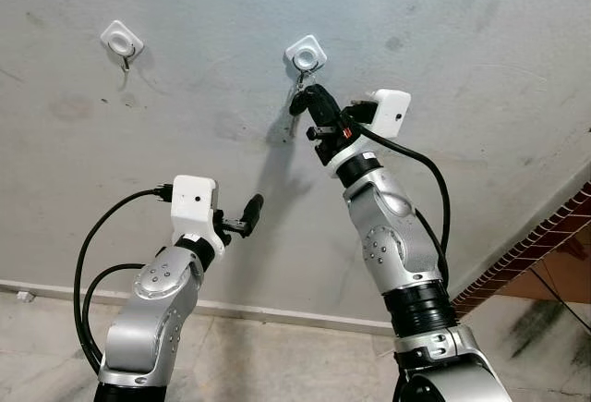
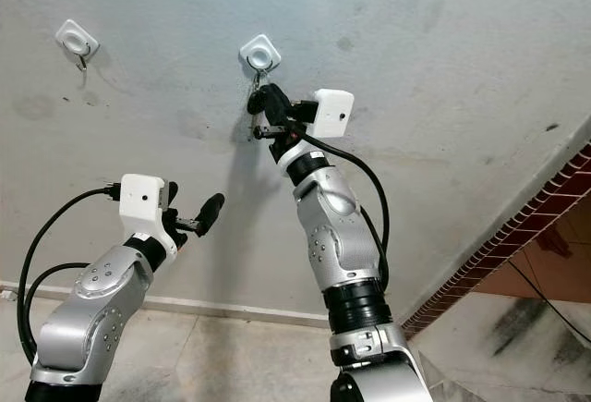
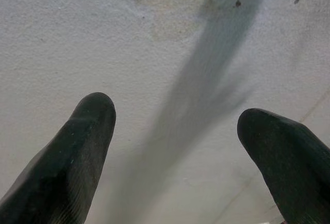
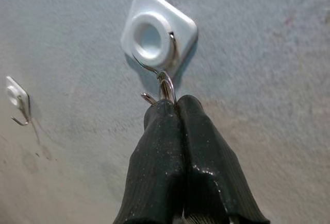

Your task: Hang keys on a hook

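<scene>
On the grey plaster wall (image 1: 443, 23), I see the keys largely hidden behind the right gripper (image 4: 171, 105). Its fingers are pinched together on the silver key ring (image 4: 166, 86), which touches the wire of the white square hook (image 4: 154, 36). The left gripper (image 3: 175, 131) is spread wide, lower left.
</scene>
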Tool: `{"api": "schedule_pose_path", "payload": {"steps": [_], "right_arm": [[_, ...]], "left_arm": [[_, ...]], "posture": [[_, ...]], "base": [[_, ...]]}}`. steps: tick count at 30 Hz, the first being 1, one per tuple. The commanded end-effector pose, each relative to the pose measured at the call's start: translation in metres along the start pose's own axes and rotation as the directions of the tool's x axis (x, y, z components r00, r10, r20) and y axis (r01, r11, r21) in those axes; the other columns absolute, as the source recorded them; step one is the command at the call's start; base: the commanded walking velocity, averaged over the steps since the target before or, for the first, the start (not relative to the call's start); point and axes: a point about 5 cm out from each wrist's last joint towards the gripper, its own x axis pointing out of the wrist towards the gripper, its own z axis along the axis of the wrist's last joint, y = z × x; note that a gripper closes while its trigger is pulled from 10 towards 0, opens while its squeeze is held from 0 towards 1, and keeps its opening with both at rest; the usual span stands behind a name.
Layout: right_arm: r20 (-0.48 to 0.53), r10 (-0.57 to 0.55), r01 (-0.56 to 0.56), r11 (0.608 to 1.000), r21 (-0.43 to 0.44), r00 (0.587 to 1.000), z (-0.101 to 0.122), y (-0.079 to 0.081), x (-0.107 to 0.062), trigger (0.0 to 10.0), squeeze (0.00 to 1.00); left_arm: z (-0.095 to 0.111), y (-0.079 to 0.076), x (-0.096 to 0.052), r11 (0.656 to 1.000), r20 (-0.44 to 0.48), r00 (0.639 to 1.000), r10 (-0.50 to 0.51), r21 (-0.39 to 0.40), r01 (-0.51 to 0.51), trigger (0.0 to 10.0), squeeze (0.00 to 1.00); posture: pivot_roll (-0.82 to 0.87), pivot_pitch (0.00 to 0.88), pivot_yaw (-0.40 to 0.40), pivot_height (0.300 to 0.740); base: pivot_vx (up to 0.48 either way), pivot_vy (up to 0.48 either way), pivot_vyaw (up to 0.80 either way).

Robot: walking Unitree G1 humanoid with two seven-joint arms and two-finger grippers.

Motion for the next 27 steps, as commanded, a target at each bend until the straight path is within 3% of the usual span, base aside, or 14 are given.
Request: {"api": "schedule_pose_path", "payload": {"steps": [1,17,18,27], "right_arm": [[0.046,0.042,-0.045,0.997,0.067,0.998,0.005,0.025,0.015,10.0,0.0],[-0.041,0.008,-0.006,0.999,0.048,0.999,-0.015,0.026,0.006,10.0,0.0],[-0.045,0.01,-0.008,0.999,0.048,0.999,-0.016,0.026,0.005,10.0,1.0],[-0.061,0.017,-0.015,1.0,0.026,0.998,-0.021,0.028,0.001,10.0,1.0]], "left_arm": [[0.001,-0.002,-0.002,1.0,0.0,1.0,-0.006,-0.003,0.006,10.0,0.0],[0.001,-0.003,-0.001,1.0,-0.006,1.0,-0.016,-0.004,0.016,10.0,0.0],[0.001,-0.003,-0.001,1.0,-0.007,1.0,-0.017,-0.004,0.017,10.0,0.0],[0.001,-0.005,0.0,1.0,-0.009,1.0,-0.019,-0.005,0.019,10.0,0.0]], "posture": [[0.22,0.067,-0.06,0.74],[0.21,0.068,-0.057,0.74],[0.21,0.068,-0.057,0.74],[0.21,0.07,-0.056,0.74]], "base": [[0.0,0.0,0.0],[0.0,0.0,0.0],[0.0,0.0,0.0],[0.0,0.0,0.0]]}}
